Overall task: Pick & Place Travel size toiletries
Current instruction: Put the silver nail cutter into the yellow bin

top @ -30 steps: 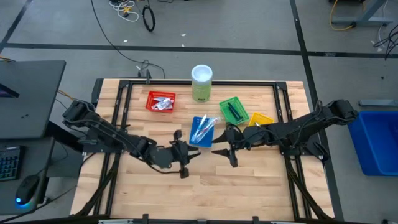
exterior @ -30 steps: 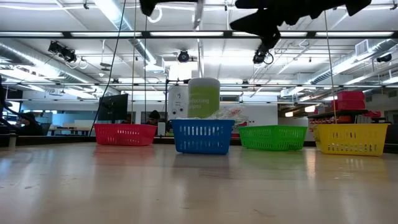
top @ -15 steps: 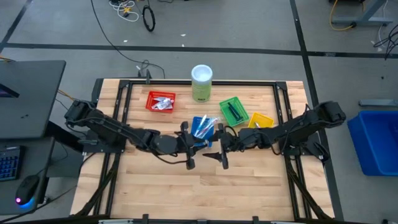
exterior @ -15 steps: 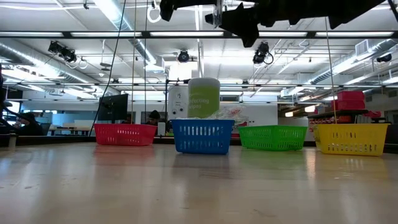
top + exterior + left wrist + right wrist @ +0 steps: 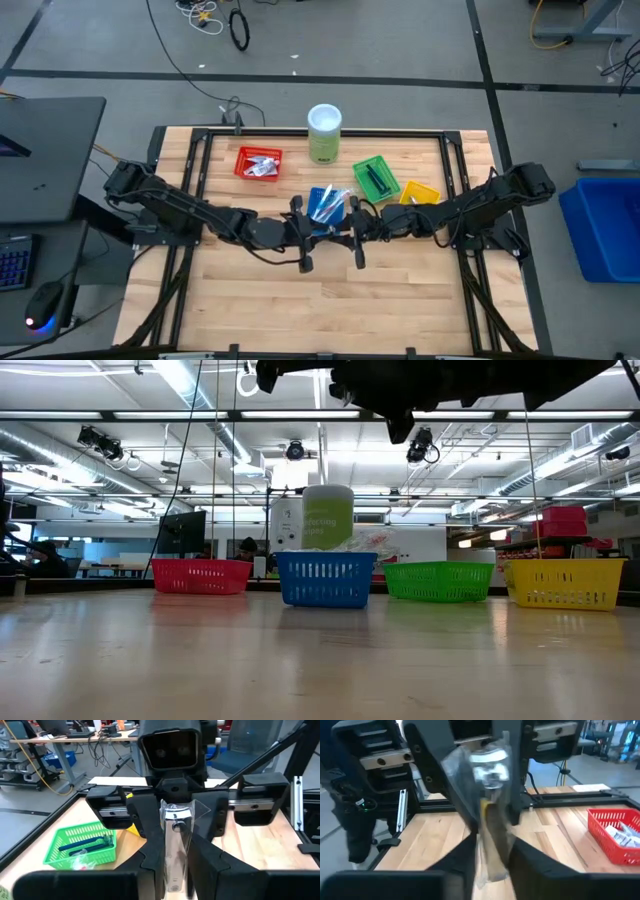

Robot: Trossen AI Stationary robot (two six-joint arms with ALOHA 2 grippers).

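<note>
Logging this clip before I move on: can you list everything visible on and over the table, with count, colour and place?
Red basket: one, back left, white items inside.
Blue basket: one, centre, pale items inside.
Green basket: one, right of centre, dark items inside.
Yellow basket: one, right of the green one.
Canister: one, pale green with white lid, back centre.
Wrapped toiletry: one, clear wrapper, held above the table between both grippers.
Left gripper: shut on the wrapped toiletry, table centre.
Right gripper: facing it, also shut on it.
</note>
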